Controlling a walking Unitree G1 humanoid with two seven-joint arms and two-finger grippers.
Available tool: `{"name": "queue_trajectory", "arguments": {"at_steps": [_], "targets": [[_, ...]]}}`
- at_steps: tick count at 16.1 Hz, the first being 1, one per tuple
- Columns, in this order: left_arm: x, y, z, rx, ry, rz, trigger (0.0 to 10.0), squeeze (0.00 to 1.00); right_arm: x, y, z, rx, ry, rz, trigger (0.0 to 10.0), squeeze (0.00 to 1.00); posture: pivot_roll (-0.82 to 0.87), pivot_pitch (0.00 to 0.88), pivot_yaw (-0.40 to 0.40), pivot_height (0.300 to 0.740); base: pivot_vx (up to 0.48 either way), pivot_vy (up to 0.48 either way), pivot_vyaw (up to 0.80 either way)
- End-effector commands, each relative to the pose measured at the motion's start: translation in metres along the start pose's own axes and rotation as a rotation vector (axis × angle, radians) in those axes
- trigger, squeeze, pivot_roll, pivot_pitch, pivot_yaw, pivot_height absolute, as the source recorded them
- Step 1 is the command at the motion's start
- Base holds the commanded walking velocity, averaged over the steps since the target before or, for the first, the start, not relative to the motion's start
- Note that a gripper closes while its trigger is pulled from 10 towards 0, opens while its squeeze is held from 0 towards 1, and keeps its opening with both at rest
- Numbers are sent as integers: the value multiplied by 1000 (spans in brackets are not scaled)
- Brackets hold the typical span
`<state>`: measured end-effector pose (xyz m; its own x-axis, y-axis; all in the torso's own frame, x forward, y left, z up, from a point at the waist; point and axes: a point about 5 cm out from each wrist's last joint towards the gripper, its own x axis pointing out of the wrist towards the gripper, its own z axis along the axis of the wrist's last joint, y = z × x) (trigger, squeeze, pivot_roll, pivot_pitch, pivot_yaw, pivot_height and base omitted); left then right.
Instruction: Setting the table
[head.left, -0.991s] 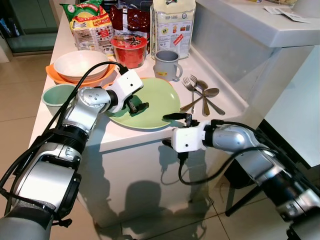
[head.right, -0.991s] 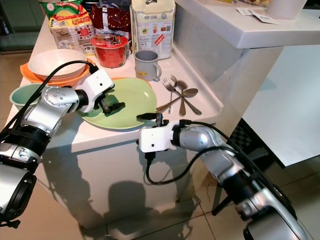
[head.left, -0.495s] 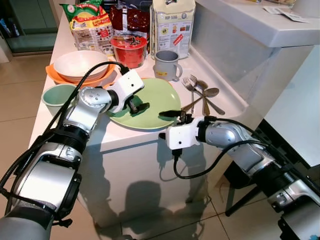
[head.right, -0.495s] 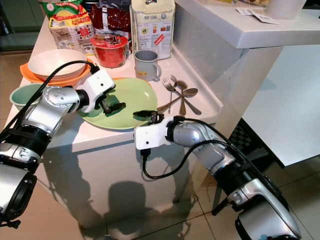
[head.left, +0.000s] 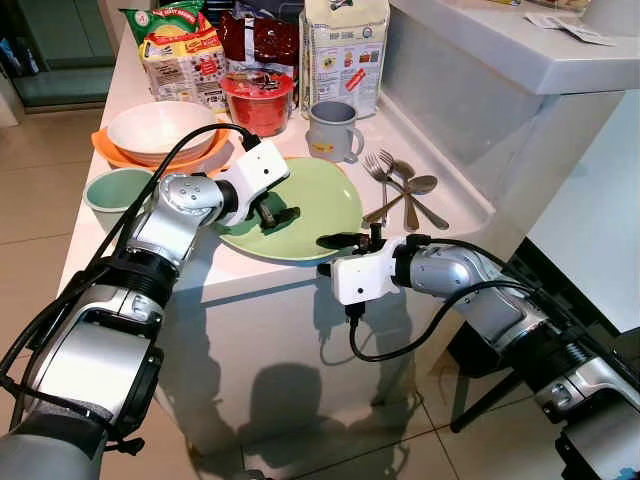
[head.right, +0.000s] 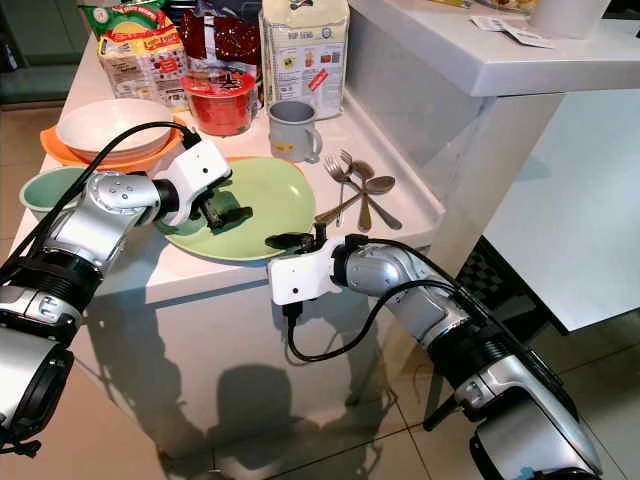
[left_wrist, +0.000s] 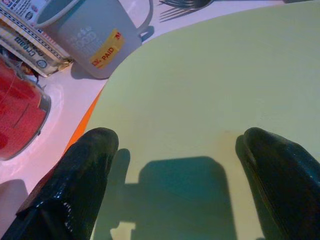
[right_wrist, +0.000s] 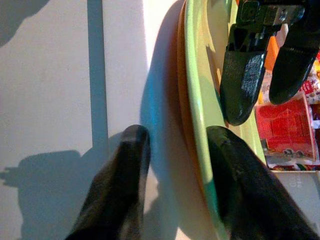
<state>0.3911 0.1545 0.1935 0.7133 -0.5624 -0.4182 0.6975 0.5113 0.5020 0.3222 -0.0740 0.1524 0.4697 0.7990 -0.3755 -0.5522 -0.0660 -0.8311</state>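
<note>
While the white worktop (head.left: 250, 275) carries a crowd of things, the one in hand is the green plate (head.left: 320, 195), lying flat near the front edge, with what looks like an orange plate under it (an orange rim peeps out beneath it in the right wrist view). Far left sits a white bowl (head.left: 155, 128) on an orange dish, and a grey mug (head.left: 332, 130) stands just beyond the plate; forks and spoons (head.left: 400, 190) lie to its right.

Both arms are at the plate. The left pincer (head.left: 272, 213) hangs over its left part with fingers spread, the pads (left_wrist: 80, 175) just above the glaze. The right pincer (head.left: 343, 240) is at the near rim, fingers apart, seemingly one to either side of the edge.

I judge the plate stiff, smooth and breakable, moderately heavy. Its thin rim is the only real hold; a pinch there may slip or tilt, so firm and level would serve.
</note>
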Motion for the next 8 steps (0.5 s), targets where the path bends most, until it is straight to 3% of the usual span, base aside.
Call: {"name": "queue_trajectory", "arguments": {"at_steps": [1,8], "targets": [[3,-9,-6,11,32,-50,10000,0,-3,-8,-5,-2,27,-13,0,0,31,0,-28,740,0,0,0],[2,-9,-6,17,31,-55,10000,0,-4,-10,-6,3,30,-21,0,0,32,0,-26,740,0,0,0]]}}
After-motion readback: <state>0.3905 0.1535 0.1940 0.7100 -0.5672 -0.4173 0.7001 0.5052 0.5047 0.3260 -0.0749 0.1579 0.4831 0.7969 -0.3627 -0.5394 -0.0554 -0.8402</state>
